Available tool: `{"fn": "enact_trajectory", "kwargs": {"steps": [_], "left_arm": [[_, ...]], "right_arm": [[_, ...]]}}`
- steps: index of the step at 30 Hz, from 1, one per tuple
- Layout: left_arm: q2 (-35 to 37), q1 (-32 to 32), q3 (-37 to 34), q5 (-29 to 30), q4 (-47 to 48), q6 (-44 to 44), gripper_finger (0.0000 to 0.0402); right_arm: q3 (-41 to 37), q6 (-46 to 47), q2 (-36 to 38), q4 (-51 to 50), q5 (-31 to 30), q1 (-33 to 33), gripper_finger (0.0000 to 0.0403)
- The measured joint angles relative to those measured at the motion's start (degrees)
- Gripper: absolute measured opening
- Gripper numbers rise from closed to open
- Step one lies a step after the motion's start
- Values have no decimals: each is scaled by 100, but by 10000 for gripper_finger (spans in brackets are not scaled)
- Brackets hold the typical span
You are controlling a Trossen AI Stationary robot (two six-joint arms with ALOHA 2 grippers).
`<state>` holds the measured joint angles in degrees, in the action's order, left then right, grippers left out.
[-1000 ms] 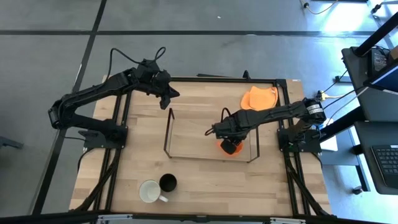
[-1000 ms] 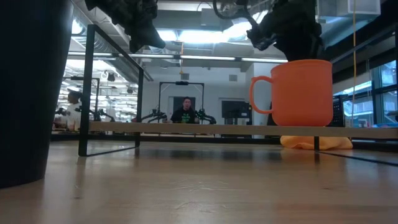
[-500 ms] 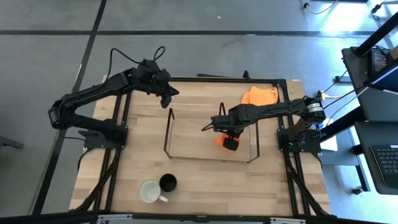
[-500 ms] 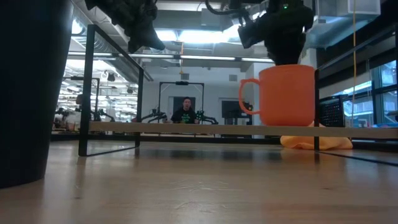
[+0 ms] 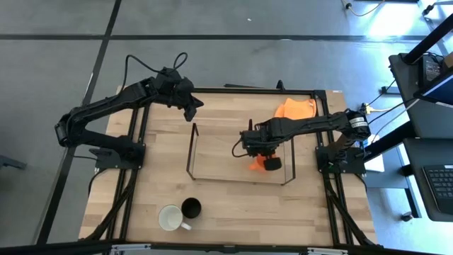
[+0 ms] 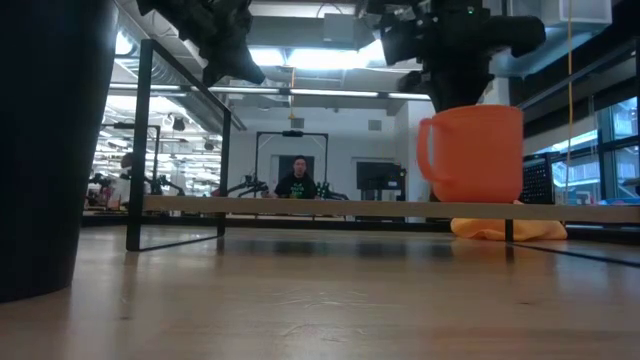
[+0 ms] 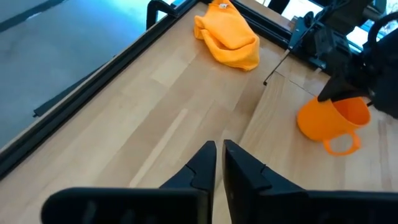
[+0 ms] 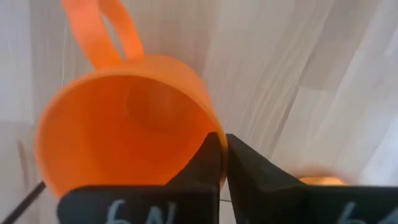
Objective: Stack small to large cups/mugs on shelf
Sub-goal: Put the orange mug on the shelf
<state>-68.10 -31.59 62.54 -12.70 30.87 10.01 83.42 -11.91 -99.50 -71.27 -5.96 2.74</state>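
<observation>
The orange mug (image 5: 260,164) is at the right end of the black wire shelf (image 5: 192,149), upright, with its base at the level of the shelf's top (image 6: 300,205). My right gripper (image 5: 256,154) is shut on it from above. My left gripper (image 5: 192,108) hangs shut and empty over the table's far left, beyond the shelf. The white mug (image 5: 170,217) and the black mug (image 5: 191,207) stand side by side on the table near its front edge. My right gripper holds the orange mug's rim (image 8: 214,134), away from the handle (image 8: 99,31). One finger (image 8: 202,165) is inside the mug and one (image 8: 249,171) is outside. The fingers point down. The mug stays upright (image 6: 475,150); I cannot tell whether its base rests on the shelf.
An orange cloth (image 5: 296,111) lies at the table's far right, behind the shelf. The shelf's left and middle stretch (image 6: 250,205) holds nothing. The black table frame (image 5: 322,142) runs along the sides. A person (image 6: 300,180) sits in the room beyond.
My right gripper has turned at the wrist with the orange mug. The mug has turned about, so that its handle shows narrower in the low view. It has shifted a little toward the table's left and back again, staying upright at the shelf's right end.
</observation>
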Motion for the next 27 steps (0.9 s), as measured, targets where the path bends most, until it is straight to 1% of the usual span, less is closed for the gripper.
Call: {"fn": "enact_trajectory", "kwargs": {"steps": [7, 11, 14, 21, 27], "left_arm": [[0, 0, 0, 6, 0, 55, 5], [0, 0, 0, 6, 0, 60, 1], [0, 0, 0, 12, 0, 160, 6], [0, 2, 0, 155, -4, 163, 25], [-1, 2, 0, 159, -7, 152, 36]], "right_arm": [[-13, -381, -20, 104, 36, 70, 34], [-5, -86, -20, 97, 82, 102, 36], [113, 272, -24, 106, 88, 98, 38], [586, 285, -24, 120, 106, 101, 39], [645, 395, -24, 59, 212, 96, 39]]}}
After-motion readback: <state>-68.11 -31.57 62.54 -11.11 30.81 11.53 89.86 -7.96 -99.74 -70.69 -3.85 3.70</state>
